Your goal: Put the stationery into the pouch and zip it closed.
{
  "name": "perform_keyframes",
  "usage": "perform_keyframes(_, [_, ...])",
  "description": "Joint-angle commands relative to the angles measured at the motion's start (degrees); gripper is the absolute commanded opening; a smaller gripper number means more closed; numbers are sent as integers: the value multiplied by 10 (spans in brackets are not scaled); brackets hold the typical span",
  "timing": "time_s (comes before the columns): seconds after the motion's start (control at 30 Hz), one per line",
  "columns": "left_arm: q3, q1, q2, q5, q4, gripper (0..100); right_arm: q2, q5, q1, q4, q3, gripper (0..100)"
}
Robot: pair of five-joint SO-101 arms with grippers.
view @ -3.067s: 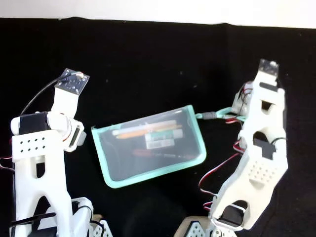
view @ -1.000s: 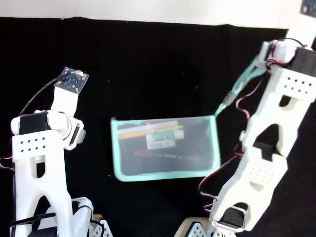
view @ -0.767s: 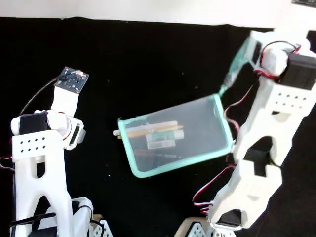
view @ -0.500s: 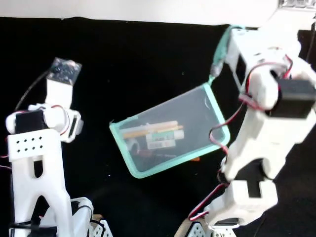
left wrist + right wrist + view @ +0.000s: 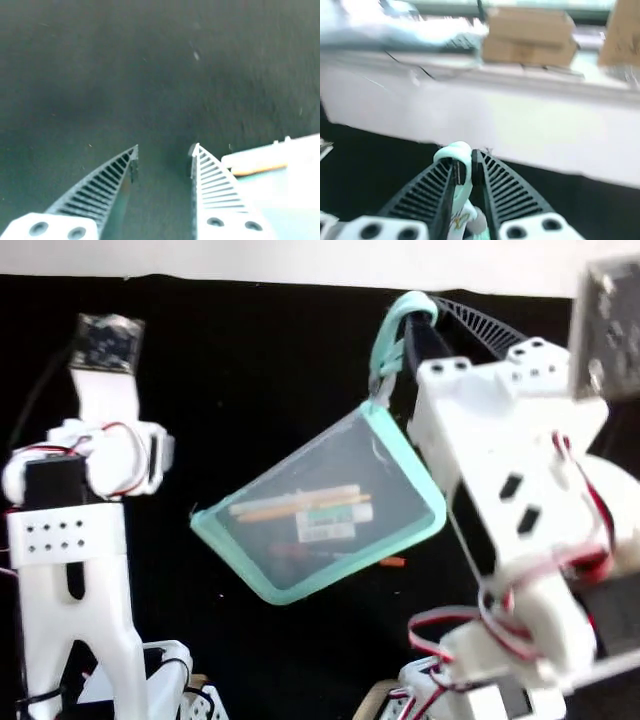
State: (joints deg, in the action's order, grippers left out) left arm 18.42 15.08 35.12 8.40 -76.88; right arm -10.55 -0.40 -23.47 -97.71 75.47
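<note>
Fingers (image 5: 425, 192) of our right end effector (image 5: 464, 165) are pressed together on the mint-green strap loop (image 5: 454, 151). From that strap the translucent mint-trimmed zip pouch (image 5: 320, 510) hangs tilted over the black table (image 5: 250, 360); we cannot tell whether its lower corner touches. Beneath the pouch we see an orange pencil (image 5: 290, 509), white pens (image 5: 295, 496) and a small labelled block (image 5: 325, 531). Our left end effector (image 5: 165, 156) is spread and holds nothing, just beside the pouch's corner.
</note>
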Motion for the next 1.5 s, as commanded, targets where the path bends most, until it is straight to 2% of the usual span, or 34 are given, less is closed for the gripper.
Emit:
perform_keyframes(0.0, [-51,36,5,-62,10,185,-36,0,-34,39,9,5])
perform_keyframes(0.07, [-53,56,5,-84,10,185,-42,0,-47,51,9,5])
perform_keyframes(0.27, [-26,71,3,-86,9,185,-42,1,-80,97,9,5])
perform_keyframes(0.4, [-12,71,4,-86,9,185,-40,30,-80,144,8,5])
perform_keyframes(0.63, [-12,70,3,-86,9,185,-8,42,-83,154,8,5])
perform_keyframes(0.97, [-11,71,1,-85,8,185,46,44,-169,156,9,5])
perform_keyframes(1.27, [-11,71,1,-85,5,185,51,44,-145,207,15,5])
perform_keyframes(1.47, [-11,71,1,-85,4,185,50,44,-70,268,15,5])
